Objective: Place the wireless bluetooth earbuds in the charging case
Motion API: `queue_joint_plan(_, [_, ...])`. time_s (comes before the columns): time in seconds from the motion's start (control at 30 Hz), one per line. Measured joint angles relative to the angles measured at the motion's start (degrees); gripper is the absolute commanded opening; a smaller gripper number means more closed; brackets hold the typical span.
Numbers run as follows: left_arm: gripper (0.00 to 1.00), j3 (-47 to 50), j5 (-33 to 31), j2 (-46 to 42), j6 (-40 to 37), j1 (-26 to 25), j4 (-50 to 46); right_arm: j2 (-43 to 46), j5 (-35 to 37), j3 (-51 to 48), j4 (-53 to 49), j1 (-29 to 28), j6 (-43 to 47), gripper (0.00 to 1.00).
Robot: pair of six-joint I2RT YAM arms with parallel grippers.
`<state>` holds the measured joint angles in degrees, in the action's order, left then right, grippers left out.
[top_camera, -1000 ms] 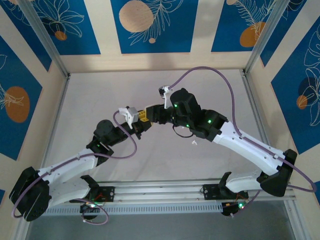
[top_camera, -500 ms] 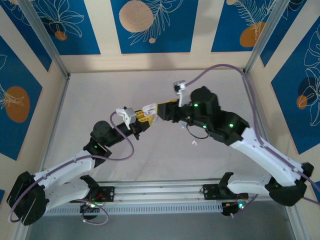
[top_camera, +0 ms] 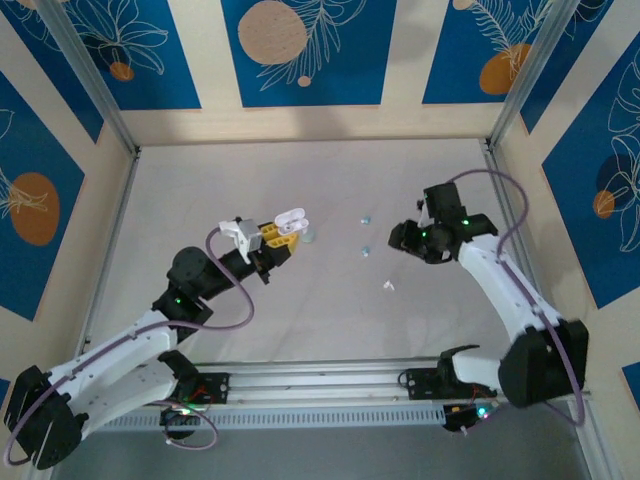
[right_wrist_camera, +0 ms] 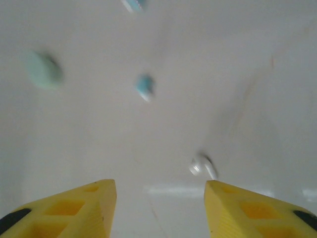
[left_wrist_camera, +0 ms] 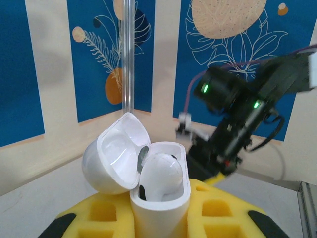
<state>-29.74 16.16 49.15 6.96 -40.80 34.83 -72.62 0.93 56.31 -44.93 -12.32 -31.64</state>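
Left claw (top_camera: 272,240) is clamping the glossy white charging case (top_camera: 290,218). Its lid is standing open, with a seated white earbud (left_wrist_camera: 161,171) inside. Right claw (right_wrist_camera: 158,208) is gaping and gripping nothing. It's pulling back well right of the case; a second ago it was at it. Two small teal-and-white objects (top_camera: 366,218) and a loose white earbud (top_camera: 388,287) are lying on the surface (top_camera: 200,190), right of the case.

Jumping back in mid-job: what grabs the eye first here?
The open white charging case, clamped in the left gripper mid-table, holds one seated earbud. To its right, small teal-and-white objects and a loose white earbud lie on the table, the open right gripper poised near them.
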Motion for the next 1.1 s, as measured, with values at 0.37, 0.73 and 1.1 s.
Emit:
queue_joint_plan(0.37, [0.17, 0.0, -0.2, -0.7, 0.0, 0.0, -1.3, -12.5, -2.8, -2.9, 0.5, -0.8, 1.1, 0.58])
queue_joint_plan(0.73, [0.17, 0.0, -0.2, 0.1, 0.6, 0.0, -1.5, -18.0, -3.6, -2.9, 3.8, -1.7, 2.3, 0.60])
queue_joint_plan(1.1, [0.17, -0.1, -0.1, 1.2, 0.6, 0.0, -1.5, -19.6, -3.5, -3.8, 4.7, -3.0, 3.0, 0.60])
